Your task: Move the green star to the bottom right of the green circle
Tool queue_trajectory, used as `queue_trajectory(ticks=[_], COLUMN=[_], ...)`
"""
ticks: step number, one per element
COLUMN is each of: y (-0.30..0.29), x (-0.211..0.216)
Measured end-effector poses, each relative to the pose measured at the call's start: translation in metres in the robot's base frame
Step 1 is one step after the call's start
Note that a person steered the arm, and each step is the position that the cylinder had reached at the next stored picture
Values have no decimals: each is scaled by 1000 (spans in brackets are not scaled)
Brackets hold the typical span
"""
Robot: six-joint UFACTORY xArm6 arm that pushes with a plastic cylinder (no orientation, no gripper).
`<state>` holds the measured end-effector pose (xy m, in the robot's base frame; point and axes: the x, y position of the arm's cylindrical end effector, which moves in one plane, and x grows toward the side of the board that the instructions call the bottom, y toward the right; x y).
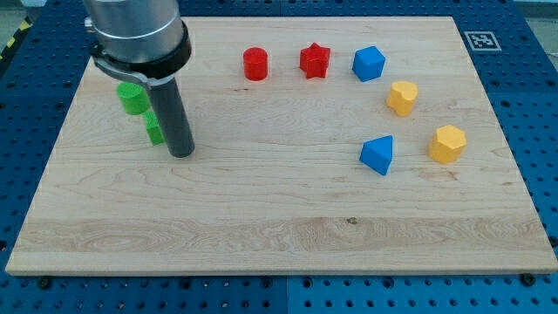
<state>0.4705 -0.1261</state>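
Note:
The green circle (132, 98) stands near the board's upper left. The green star (153, 128) lies just below and right of it, mostly hidden behind my rod. My tip (180, 153) rests on the board right beside the green star, at its right and slightly lower side, apparently touching it.
A red cylinder (255, 64), a red star (314, 61) and a blue cube-like block (369, 64) lie along the top. Two yellow blocks (402, 98) (447, 143) and a blue wedge-like block (377, 154) lie at the right. The wooden board (279, 235) sits on a blue pegboard.

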Motion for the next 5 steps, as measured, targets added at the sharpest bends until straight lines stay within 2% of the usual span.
queue_trajectory(ticks=[5], y=[-11], x=[-34])
